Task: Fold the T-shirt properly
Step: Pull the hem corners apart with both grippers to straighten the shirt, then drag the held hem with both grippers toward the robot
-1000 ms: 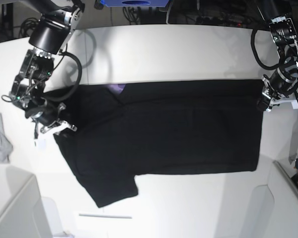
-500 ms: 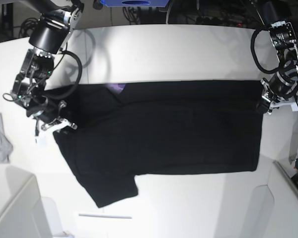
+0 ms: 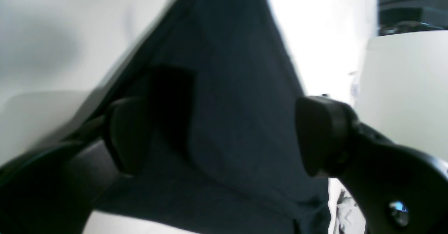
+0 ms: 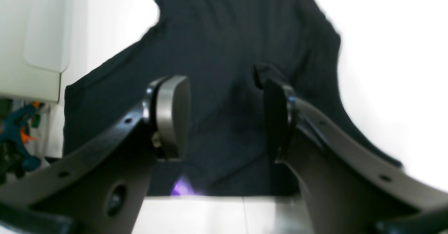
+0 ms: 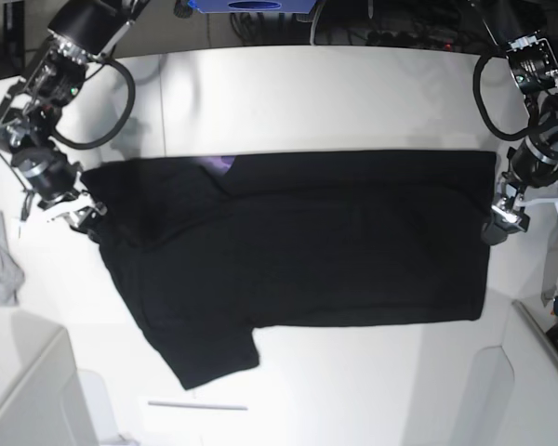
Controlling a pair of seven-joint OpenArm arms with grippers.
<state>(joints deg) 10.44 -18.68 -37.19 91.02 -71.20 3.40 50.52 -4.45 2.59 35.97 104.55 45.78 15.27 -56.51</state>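
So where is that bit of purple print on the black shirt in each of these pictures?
Base view: the purple print shows at the far edge of the black shirt, left of the middle.
Right wrist view: low, left of centre, at the shirt's edge between the gripper's fingers.
Left wrist view: not in it.
Shared landmark: the black shirt, in all three.

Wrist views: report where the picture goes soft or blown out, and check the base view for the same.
Left wrist view: T-shirt soft-edged, the surface at upper left smeared, a bright glint on the dark finger at lower right. Right wrist view: white surface washed out at right, gripper fingers blurred. Base view: shirt edges crisper, black fabric showing little detail.
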